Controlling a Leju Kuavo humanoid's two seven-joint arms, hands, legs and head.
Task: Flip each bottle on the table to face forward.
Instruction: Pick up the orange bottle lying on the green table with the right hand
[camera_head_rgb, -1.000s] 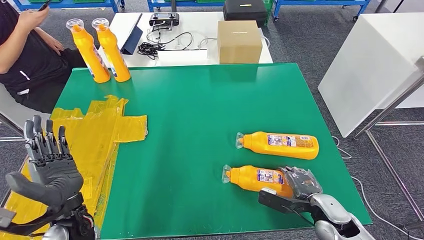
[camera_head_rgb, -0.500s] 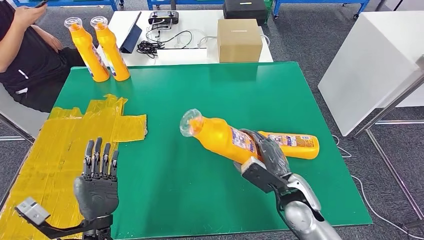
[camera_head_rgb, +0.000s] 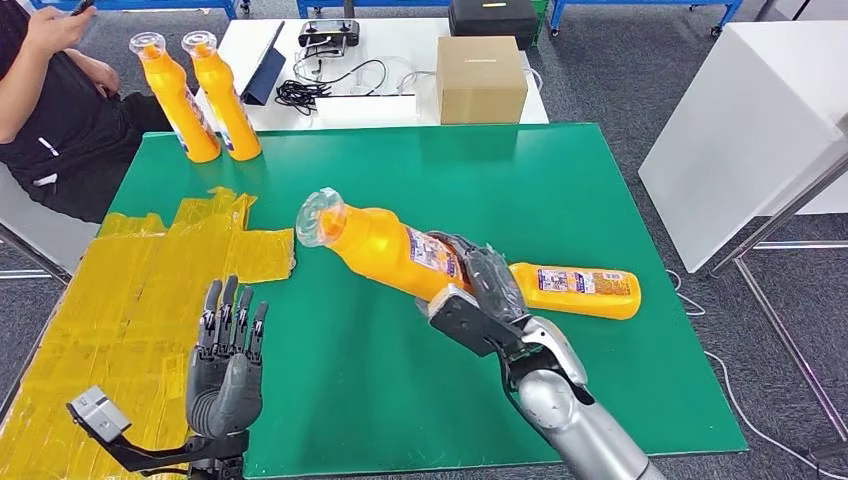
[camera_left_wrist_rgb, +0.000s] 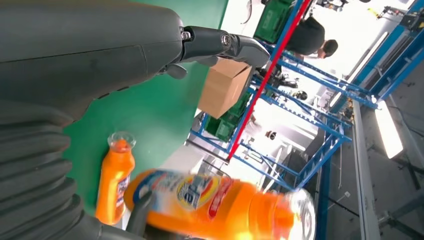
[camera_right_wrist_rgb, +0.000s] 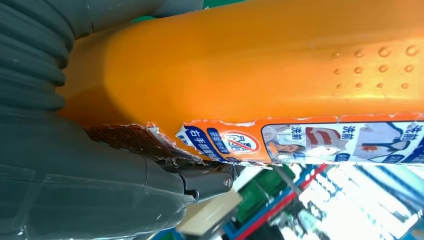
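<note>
In the head view I see my right hand (camera_head_rgb: 478, 288) at centre frame grasping an orange bottle (camera_head_rgb: 385, 245) by its lower body, lifted off the green table (camera_head_rgb: 560, 190) and tilted, its clear cap pointing to the upper left. Just behind the hand a second bottle (camera_head_rgb: 578, 291) lies on its side on the table, right of centre. Two more upright bottles (camera_head_rgb: 195, 95) stand at the upper left table corner, beside a seated person (camera_head_rgb: 50, 110). My left hand (camera_head_rgb: 228, 360) is in the lower left, released, fingers straight and apart, next to the yellow sheet (camera_head_rgb: 130, 290). A cardboard box (camera_head_rgb: 482, 78) sits on the white table beyond.

In the left wrist view, the held bottle (camera_left_wrist_rgb: 215, 200) is blurred across the bottom, the lying bottle (camera_left_wrist_rgb: 114, 180) at lower left.

In the right wrist view, the orange bottle (camera_right_wrist_rgb: 260, 65) sits against my palm, its label torn at the edge.
</note>
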